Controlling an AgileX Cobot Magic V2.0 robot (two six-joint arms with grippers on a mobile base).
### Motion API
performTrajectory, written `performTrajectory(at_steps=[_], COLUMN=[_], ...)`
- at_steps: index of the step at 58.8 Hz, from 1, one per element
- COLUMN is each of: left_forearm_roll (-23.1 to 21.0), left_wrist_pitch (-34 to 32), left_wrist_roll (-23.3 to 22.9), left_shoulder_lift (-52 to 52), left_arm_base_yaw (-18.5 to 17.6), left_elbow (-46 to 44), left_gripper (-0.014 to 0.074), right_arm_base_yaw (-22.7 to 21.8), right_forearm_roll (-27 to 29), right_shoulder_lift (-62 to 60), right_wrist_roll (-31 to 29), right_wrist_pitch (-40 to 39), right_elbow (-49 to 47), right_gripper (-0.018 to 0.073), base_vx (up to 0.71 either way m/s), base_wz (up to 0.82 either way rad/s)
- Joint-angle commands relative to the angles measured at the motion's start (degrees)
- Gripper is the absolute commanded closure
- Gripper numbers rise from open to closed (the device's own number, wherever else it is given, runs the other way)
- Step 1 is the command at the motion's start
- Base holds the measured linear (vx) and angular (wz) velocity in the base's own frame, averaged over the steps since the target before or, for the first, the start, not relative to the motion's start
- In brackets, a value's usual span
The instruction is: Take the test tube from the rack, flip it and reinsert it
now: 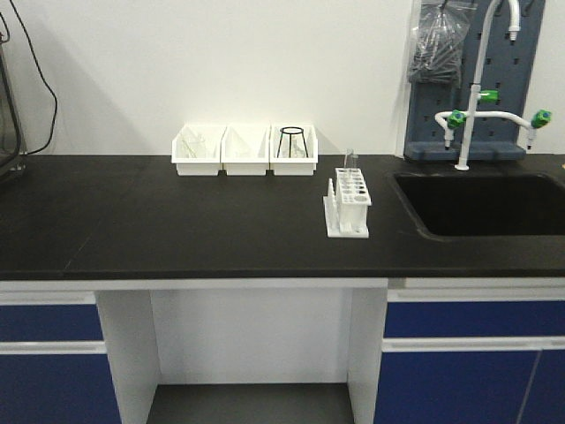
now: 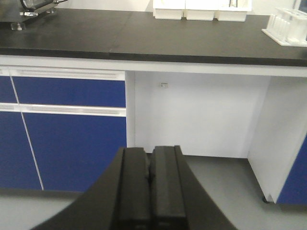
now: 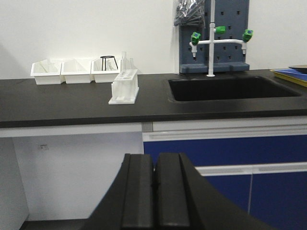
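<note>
Black table (image 1: 177, 221) bearing white holed rack (image 1: 350, 205), slender clear test tube (image 1: 350, 159) upright inside; left tool (image 2: 149, 167) and right tool (image 3: 154, 172) pressed closed, empty.

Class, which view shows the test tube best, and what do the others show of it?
The front view: the test tube rises clear above the rack at its far end. The right wrist view shows it small and faint. The left wrist view cuts the rack at the frame edge, and no tube can be made out there.

Three white bins (image 1: 244, 165) line the black countertop's (image 1: 177, 221) far edge, the rightmost holding perhaps a wire tripod (image 1: 292, 141); a sink (image 1: 481, 208) lies right.
</note>
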Motion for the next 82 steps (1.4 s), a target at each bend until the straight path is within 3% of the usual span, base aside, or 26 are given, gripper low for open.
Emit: performTrajectory(at_steps=[1, 82], left_forearm_roll=[-0.3, -0.3], left_wrist_pitch=[-4.8, -4.8], left_wrist_roll=[0.0, 0.0], left_shoulder_lift=[-0.6, -0.6], left_arm_base_yaw=[-0.2, -0.2], left_elbow=[0.1, 0.1], left_gripper=[0.0603, 0.0603], right_arm_base_yaw=[-0.1, -0.1], right_forearm_roll=[-0.7, -0.7], right_shoulder_lift=[-0.6, -0.6], right_wrist_roll=[-0.6, -0.6], right_wrist_pitch=[-4.7, -4.7], right_elbow=[0.0, 0.0], right_gripper=[0.0571, 0.0571], base_vx=[0.46, 0.48], base_wz=[0.07, -0.03])
